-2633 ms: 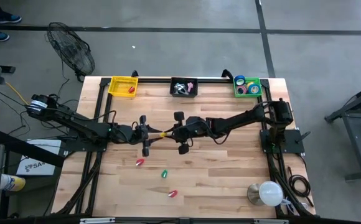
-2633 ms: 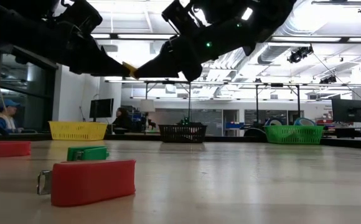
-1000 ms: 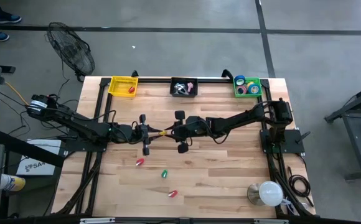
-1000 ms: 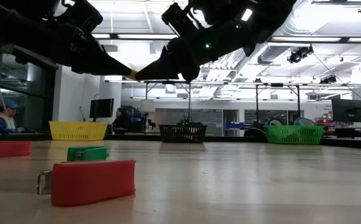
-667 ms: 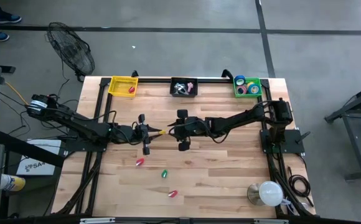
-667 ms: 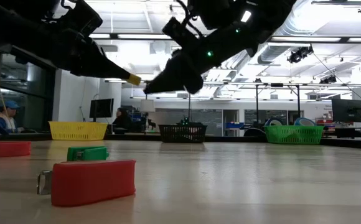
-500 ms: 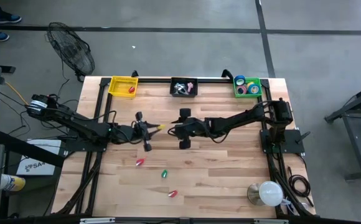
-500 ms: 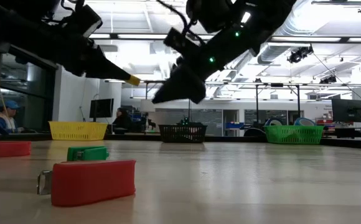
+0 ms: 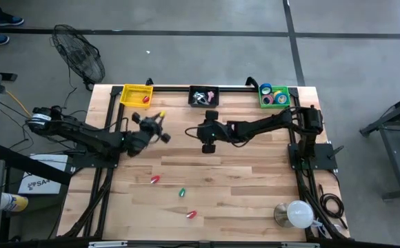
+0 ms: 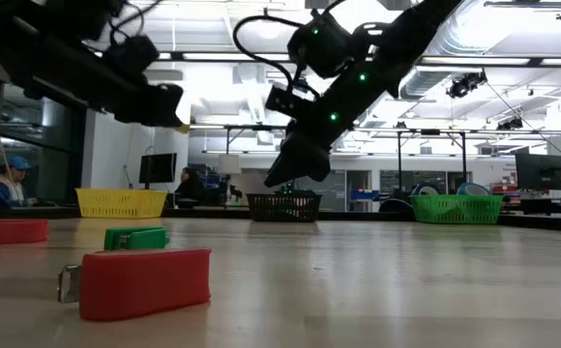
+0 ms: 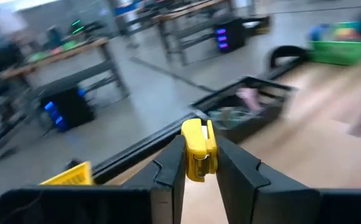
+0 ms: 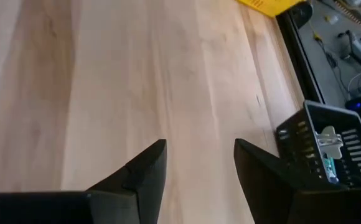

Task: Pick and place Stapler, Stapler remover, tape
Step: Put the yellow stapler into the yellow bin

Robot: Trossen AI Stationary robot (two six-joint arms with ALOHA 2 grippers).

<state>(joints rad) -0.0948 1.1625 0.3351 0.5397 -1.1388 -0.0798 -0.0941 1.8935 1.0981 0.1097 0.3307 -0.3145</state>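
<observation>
My left gripper (image 11: 198, 163) is shut on a small yellow stapler (image 11: 198, 134) and holds it above the table's far left part (image 9: 161, 114), near the yellow basket (image 9: 136, 94). My right gripper (image 12: 199, 152) stands open over bare wood at mid table (image 9: 201, 131), with nothing between its fingers. Two red staplers (image 9: 154, 180) (image 9: 191, 214) and a green one (image 9: 182, 193) lie flat on the near half. The tape rolls (image 9: 276, 96) sit in the green basket. A metal stapler remover (image 12: 328, 146) lies in the black basket (image 9: 204, 96). My left gripper pinches the yellow stapler between its two fingers, which press its two side faces (image 11: 199, 163). The stapler's far end (image 11: 196, 127) sticks out past the fingertips. The fingers lie about level and point toward the far edge. The stapler is lifted clear of the table.
Three baskets line the far edge: the yellow one holds a red stapler (image 9: 145, 100), then the black one, then the green one (image 9: 265, 102). A lamp (image 9: 298, 214) stands at the near right corner. Bare wood lies between the arms.
The two grippers met at the yellow stapler at mid table. My right gripper has come off it, drawn back toward the right and far edges and tipped downward. My left gripper has kept the stapler and swung it toward the far left, turning toward the yellow basket.
</observation>
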